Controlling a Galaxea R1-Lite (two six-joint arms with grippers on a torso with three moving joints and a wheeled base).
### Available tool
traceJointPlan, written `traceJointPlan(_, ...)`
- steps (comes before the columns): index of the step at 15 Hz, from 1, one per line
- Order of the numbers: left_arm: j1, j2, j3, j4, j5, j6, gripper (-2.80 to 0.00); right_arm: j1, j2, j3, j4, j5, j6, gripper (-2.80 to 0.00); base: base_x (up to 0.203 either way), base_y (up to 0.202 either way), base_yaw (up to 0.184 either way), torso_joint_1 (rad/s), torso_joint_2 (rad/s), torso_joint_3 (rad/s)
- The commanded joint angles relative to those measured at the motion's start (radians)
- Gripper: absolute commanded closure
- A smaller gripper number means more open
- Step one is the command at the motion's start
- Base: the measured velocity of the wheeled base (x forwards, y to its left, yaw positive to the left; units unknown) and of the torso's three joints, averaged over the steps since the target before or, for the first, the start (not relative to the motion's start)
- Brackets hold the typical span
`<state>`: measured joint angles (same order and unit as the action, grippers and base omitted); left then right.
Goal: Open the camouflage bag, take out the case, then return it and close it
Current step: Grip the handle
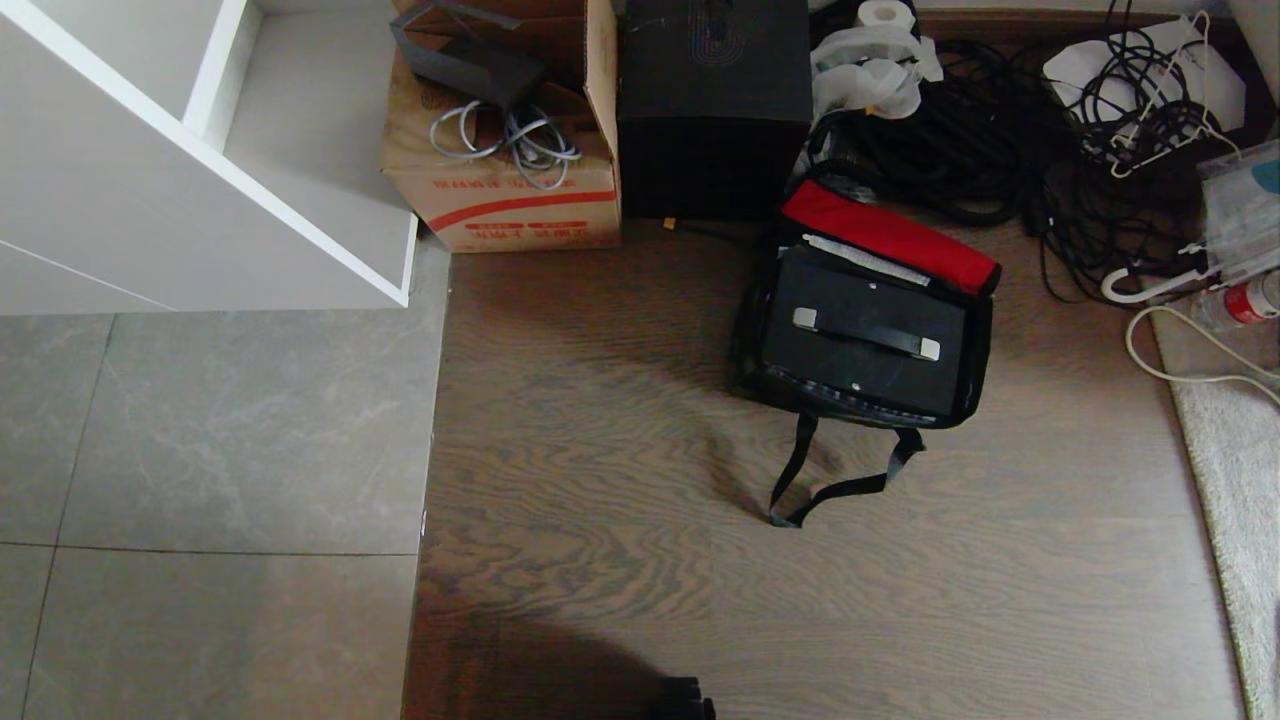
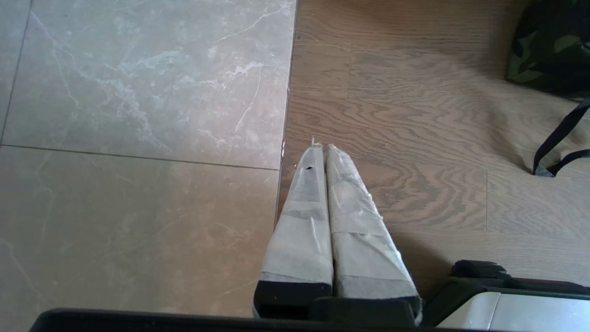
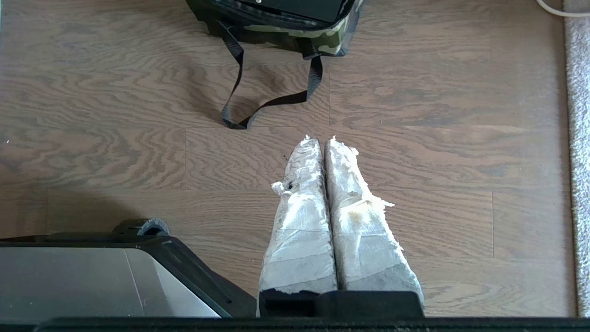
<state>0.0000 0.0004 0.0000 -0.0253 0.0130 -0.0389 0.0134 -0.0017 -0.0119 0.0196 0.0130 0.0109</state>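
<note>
Nearest the robot, over bare wood floor (image 1: 600,560), the left gripper (image 2: 322,146) and right gripper (image 3: 319,138) hang with taped fingers pressed together, holding nothing. Farther out, the camouflage bag (image 1: 745,350) lies open, red flap back, the case (image 1: 860,340) inside, before the black box (image 1: 712,110).

Black case (image 1: 862,335) inside open camouflage bag (image 1: 975,355)

Head view high above the floor (image 1: 620,560), both wrist views low, forward-facing, all sharing the bag strap (image 1: 830,480).
</note>
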Motion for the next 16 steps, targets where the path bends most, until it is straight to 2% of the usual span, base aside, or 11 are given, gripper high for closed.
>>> traceJointPlan(1, 0.0, 0.001, 0.009, -0.001, 0.001, -0.001, 0.0, 0.0, 0.003, 0.0, 0.0, 0.001, 0.0, 0.0, 0.0, 0.0, 0.0, 0.0, 0.0, 0.0)
traceJointPlan(3, 0.001, 0.0, 0.009, -0.001, 0.001, -0.001, 0.0, 0.0, 0.003, 0.0, 0.0, 0.001, 0.0, 0.0, 0.0, 0.0, 0.0, 0.0, 0.0, 0.0)
traceJointPlan(9, 0.0, 0.0, 0.009, -0.001, 0.001, -0.001, 0.0, 0.0, 0.003, 0.0, 0.0, 0.001, 0.0, 0.0, 0.174, 0.0, 0.001, 0.003, 0.0, 0.004)
traceJointPlan(16, 0.0, 0.0, 0.009, -0.001, 0.001, -0.001, 0.0, 0.0, 0.003, 0.0, 0.0, 0.001, 0.0, 0.0, 0.008, 0.0, 0.0, 0.002, 0.0, 0.0)
